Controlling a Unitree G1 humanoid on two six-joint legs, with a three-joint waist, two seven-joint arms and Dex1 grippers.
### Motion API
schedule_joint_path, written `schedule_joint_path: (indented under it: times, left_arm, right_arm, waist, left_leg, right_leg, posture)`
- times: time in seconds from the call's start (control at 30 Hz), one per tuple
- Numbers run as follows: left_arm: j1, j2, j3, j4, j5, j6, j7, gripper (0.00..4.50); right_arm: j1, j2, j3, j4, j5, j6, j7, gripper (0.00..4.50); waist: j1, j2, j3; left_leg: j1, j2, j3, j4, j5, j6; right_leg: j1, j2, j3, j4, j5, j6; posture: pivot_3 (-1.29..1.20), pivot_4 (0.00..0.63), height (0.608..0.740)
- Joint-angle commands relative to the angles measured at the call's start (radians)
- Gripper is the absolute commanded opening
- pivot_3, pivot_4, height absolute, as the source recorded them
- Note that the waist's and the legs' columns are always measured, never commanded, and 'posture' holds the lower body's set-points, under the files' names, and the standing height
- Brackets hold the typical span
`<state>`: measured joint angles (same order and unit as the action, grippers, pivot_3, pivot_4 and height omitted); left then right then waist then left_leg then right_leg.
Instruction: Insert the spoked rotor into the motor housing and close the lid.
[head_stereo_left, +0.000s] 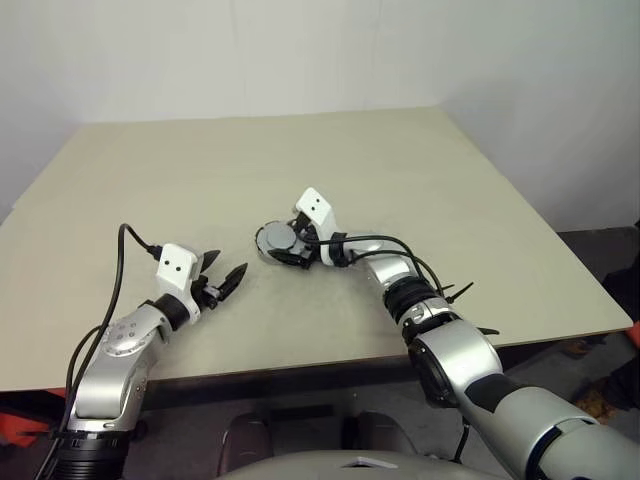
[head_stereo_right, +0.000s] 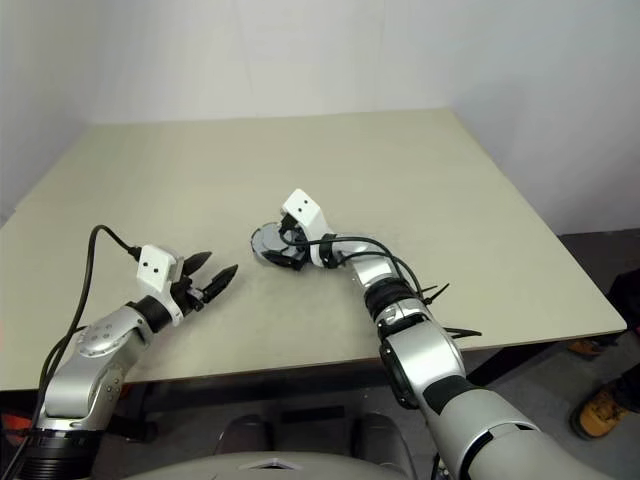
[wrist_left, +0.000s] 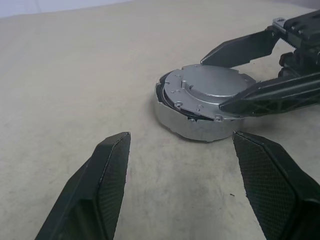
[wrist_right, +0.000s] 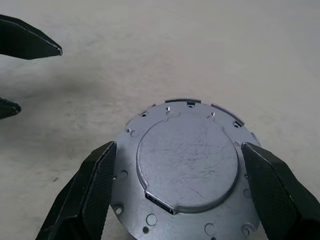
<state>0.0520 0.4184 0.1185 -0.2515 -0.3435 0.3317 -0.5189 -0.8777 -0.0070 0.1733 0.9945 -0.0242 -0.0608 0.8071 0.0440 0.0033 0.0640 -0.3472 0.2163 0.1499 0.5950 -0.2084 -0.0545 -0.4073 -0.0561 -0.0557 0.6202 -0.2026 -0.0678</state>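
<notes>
Two tools frame the motor housing (wrist_left: 200, 107), which sits on the bench (head_stereo_left: 420, 170), lid (wrist_right: 187, 165) upward, axis vertical. Right tool (wrist_right: 185, 190) straddles it, fingers spread without contact. Left tool (wrist_left: 185, 195) waits nearby, released.

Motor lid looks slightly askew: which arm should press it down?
Right. The right gripper is open, its fingers straddling the lid on the motor housing. The left gripper hangs open, apart from it.
</notes>
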Motion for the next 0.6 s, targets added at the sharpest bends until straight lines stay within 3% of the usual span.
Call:
schedule_joint_path:
  times: [0.03, 0.17, 0.27, 0.37, 0.6]
  left_arm:
    - [-0.004, 0.012, 0.021, -0.03, 0.003, -0.022, -0.001, 3.46]
    - [-0.004, 0.013, 0.02, -0.031, 0.003, -0.022, -0.001, 3.46]
    - [-0.006, 0.013, 0.02, -0.029, 0.002, -0.023, -0.001, 3.46]
    - [-0.006, 0.013, 0.02, -0.029, 0.0, -0.024, -0.001, 3.46]
    - [-0.002, 0.007, 0.024, -0.04, -0.009, -0.025, 0.001, 3.46]
  right_arm:
    - [-0.038, 0.01, -0.006, 0.005, -0.002, -0.03, -0.008, 4.48]
    - [-0.048, 0.013, -0.019, 0.023, 0.004, -0.014, -0.024, 4.48]
    - [-0.058, 0.014, -0.025, 0.035, 0.008, -0.011, -0.029, 3.91]
    - [-0.064, 0.015, -0.027, 0.042, 0.009, -0.006, -0.028, 2.93]
    - [-0.082, 0.021, -0.05, 0.034, 0.034, 0.055, -0.024, 2.93]
  waist:
    - [0.0, 0.0, 0.0]
    - [0.0, 0.0, 0.0]
    - [0.0, 0.0, 0.0]
    - [0.0, 0.0, 0.0]
    - [0.0, 0.0, 0.0]
  left_leg:
    - [0.0, 0.0, 0.0, 0.0, 0.0, 0.0]
    - [0.0, 0.0, 0.0, 0.0, 0.0, 0.0]
    - [0.0, 0.0, 0.0, 0.0, 0.0, 0.0]
    - [0.0, 0.0, 0.0, 0.0, 0.0, 0.0]
    - [0.0, 0.0, 0.0, 0.0, 0.0, 0.0]
  right_leg:
    - [0.0, 0.0, 0.0, 0.0, 0.0, 0.0]
    - [0.0, 0.0, 0.0, 0.0, 0.0, 0.0]
    - [0.0, 0.0, 0.0, 0.0, 0.0, 0.0]
    - [0.0, 0.0, 0.0, 0.0, 0.0, 0.0]
    - [0.0, 0.0, 0.0, 0.0, 0.0, 0.0]
  posture:
    - [0.0, 0.0, 0.74]
    - [0.0, 0.0, 0.74]
    - [0.0, 0.0, 0.74]
    - [0.0, 0.0, 0.74]
    - [0.0, 0.0, 0.74]
